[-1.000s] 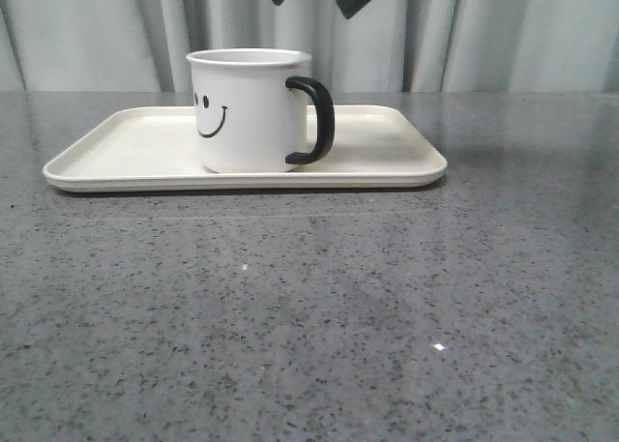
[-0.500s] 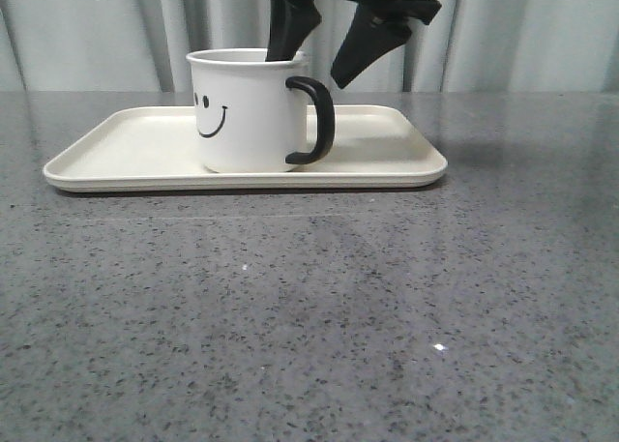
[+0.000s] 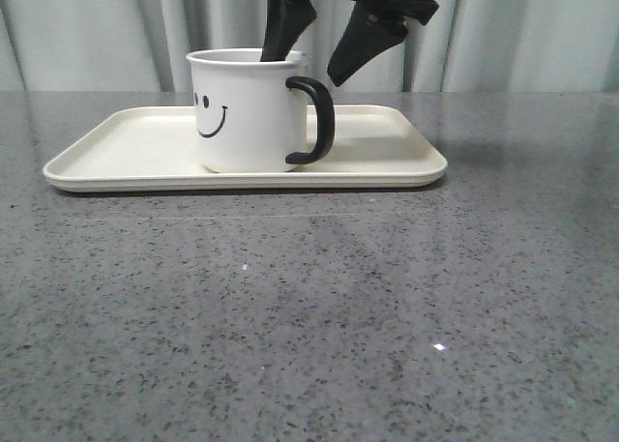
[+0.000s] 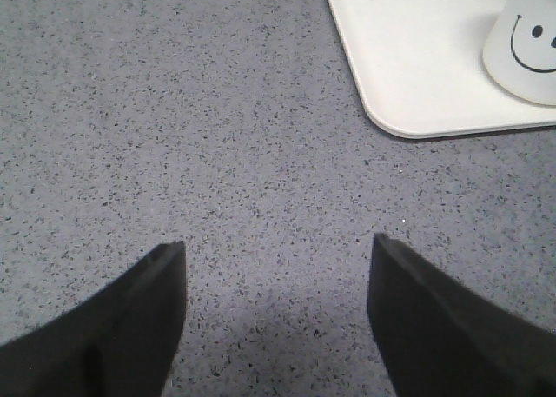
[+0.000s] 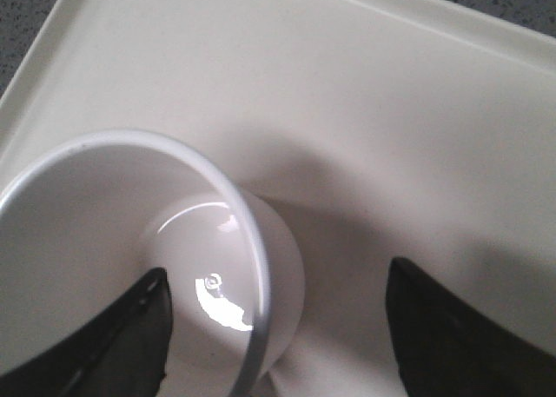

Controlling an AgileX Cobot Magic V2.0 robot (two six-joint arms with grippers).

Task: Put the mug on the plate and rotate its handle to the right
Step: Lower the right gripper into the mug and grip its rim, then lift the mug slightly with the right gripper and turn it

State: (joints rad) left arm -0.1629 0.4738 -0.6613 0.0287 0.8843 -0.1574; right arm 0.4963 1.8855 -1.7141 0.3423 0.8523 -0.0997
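The white mug [image 3: 248, 113] with a black smiley face stands upright on the cream plate [image 3: 135, 162]. Its black handle [image 3: 317, 121] points to the right in the front view. My right gripper [image 3: 302, 63] is open and straddles the mug's rim: one finger [image 3: 282, 26] dips inside the mug, the other finger [image 3: 363, 41] hangs outside above the handle. In the right wrist view the rim [image 5: 248, 241] runs between the fingers. My left gripper [image 4: 276, 262] is open and empty over bare table; the mug [image 4: 526, 54] and the plate [image 4: 408, 67] show beyond it.
The grey speckled table [image 3: 319, 307] stretches in front of the plate. A pale curtain [image 3: 97, 36] hangs behind.
My right gripper has come down from the top of the view to the mug's rim, one finger now inside the mug. The mug and plate have not moved.
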